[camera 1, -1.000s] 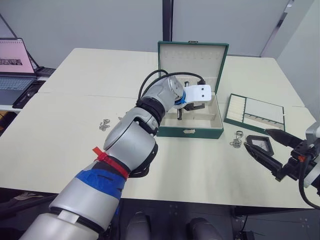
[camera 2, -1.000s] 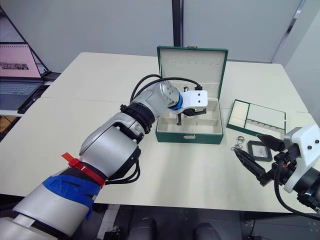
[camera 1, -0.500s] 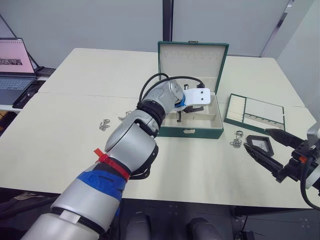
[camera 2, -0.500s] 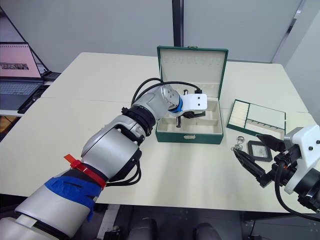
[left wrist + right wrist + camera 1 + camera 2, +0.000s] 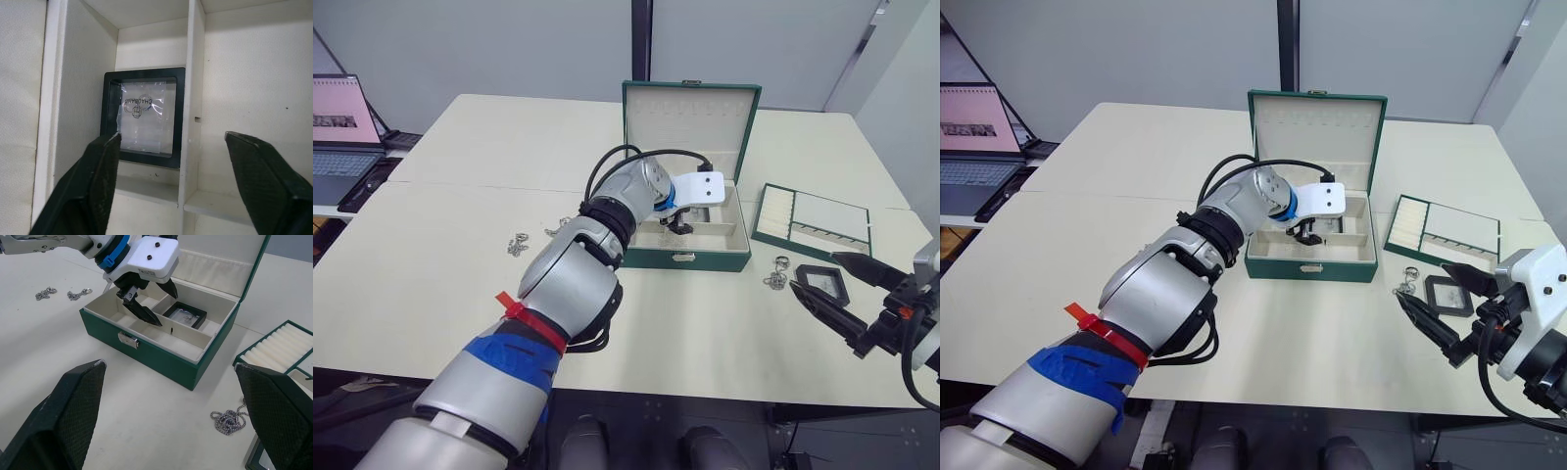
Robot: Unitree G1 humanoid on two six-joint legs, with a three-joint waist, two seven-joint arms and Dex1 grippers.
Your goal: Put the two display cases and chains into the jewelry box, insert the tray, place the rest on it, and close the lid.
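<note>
One case [image 5: 142,116] lies flat in the box [image 5: 1312,266], beneath the left end effector [image 5: 1308,233] — fingers apart, empty. The second case [image 5: 1449,293] lies on the table right of the box, just beyond the right end effector [image 5: 1442,311] — also spread, far nearer.

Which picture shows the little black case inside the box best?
The left wrist view: the case lies flat in a box compartment, seen close. The right wrist view shows it smaller, beside the left gripper. In the eye views that gripper mostly hides it.

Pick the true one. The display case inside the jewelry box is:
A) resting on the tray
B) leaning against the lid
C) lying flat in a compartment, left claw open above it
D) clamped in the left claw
C: the display case lies flat in a compartment of the jewelry box, with the left claw open above it, touching nothing.
</note>
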